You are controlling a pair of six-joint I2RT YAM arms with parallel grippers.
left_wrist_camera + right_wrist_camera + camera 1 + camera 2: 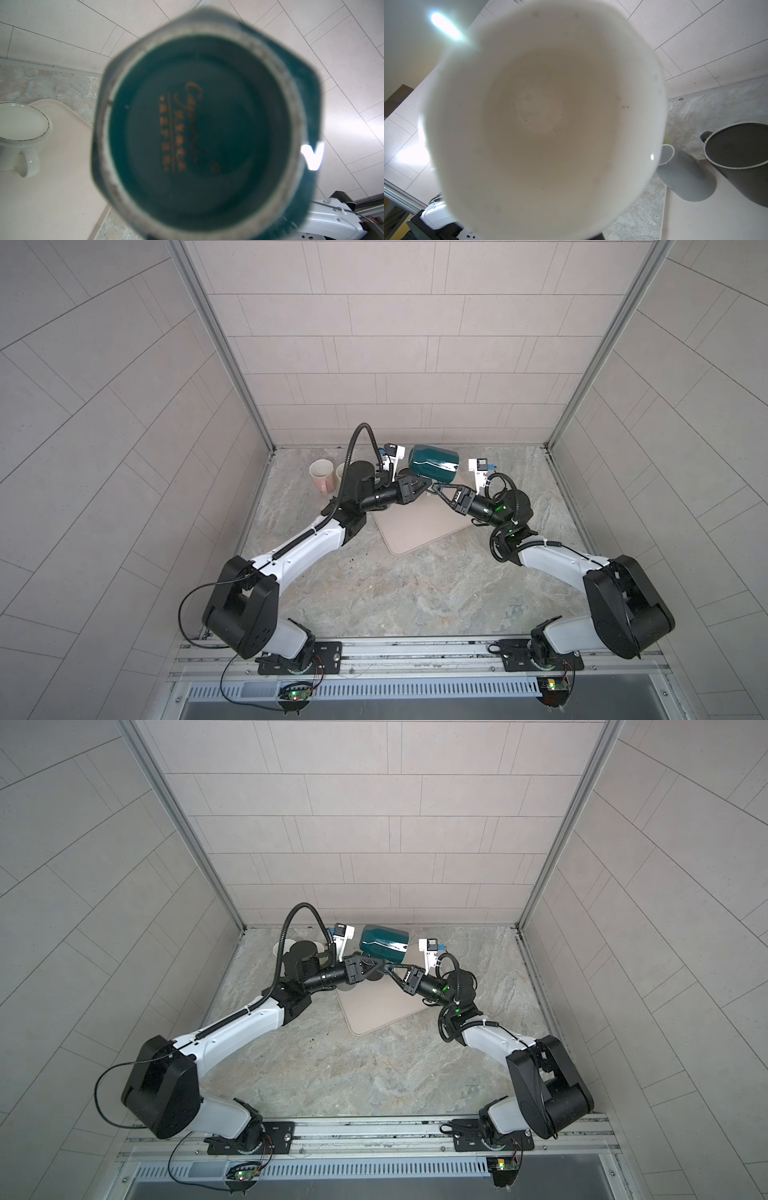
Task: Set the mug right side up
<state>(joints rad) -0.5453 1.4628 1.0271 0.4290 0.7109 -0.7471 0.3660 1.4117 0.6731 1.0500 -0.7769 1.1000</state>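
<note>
Where: We found the teal mug [434,464] hanging clear of the beige tray [415,531], towards the back wall and between the two arms in both top views.
Left gripper [424,483]: Jaws together, tips tucked under the mug's near side. We judged it clamped on the handle, which was hidden.
Right gripper [436,487]: Also closed at the same spot, tip to tip with its partner, so the mug looked gripped from both sides.
Done: The mug was off the tray and on its side, about halfway by our reckoning.
Left to do: Swing the mouth upward and set the base down.
Long axis: Roughly level, running across the cell from arm to arm.
Facing: The stamped base met the left wrist camera. The white interior filled the right wrist view.
</note>
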